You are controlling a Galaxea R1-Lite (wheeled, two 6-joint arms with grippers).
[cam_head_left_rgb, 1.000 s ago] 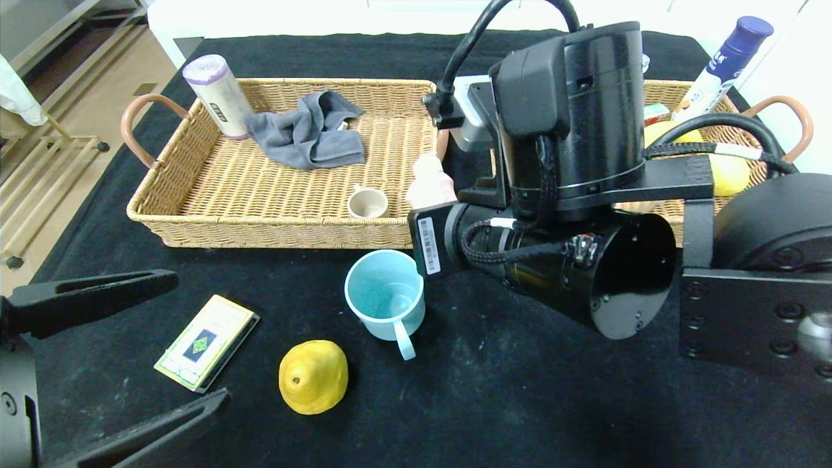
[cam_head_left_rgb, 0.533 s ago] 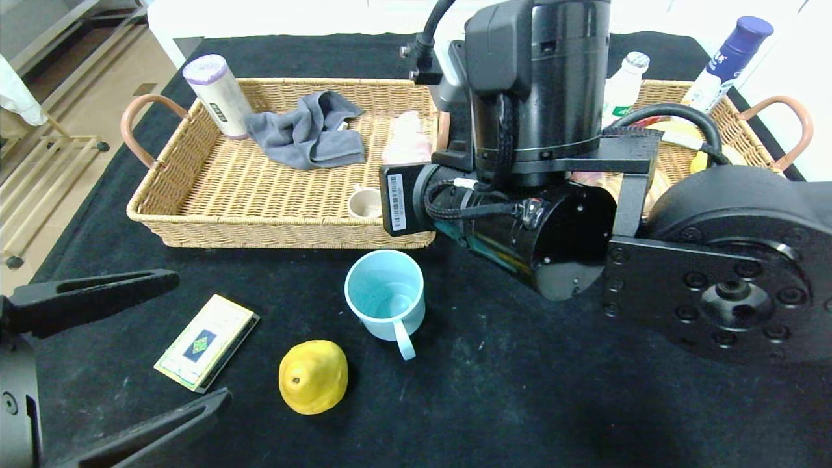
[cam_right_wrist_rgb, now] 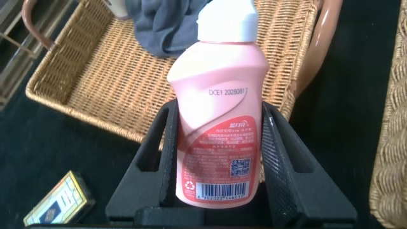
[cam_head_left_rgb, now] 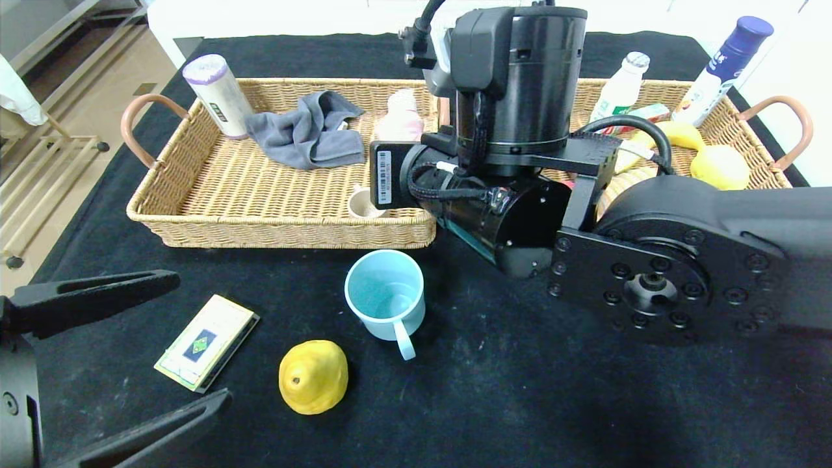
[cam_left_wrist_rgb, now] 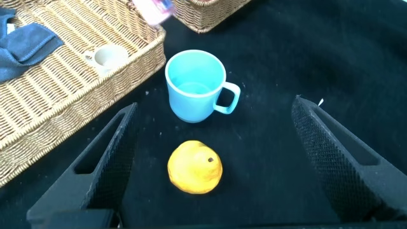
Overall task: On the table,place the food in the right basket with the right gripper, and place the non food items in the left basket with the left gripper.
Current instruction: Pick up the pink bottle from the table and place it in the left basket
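even bright overhead light, soft shadows, glare on far white edge

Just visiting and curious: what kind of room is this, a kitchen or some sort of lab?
Probably a lab or test room, not a kitchen: a black-clothed table holds two wicker baskets of staged household items, with a wooden floor alongside.

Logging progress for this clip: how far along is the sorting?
Done: grey cloth and small cup lie in the left basket; bananas in the right basket. In hand: right gripper holds the pink bottle. Left: blue mug, yellow fruit, card box; left gripper open.
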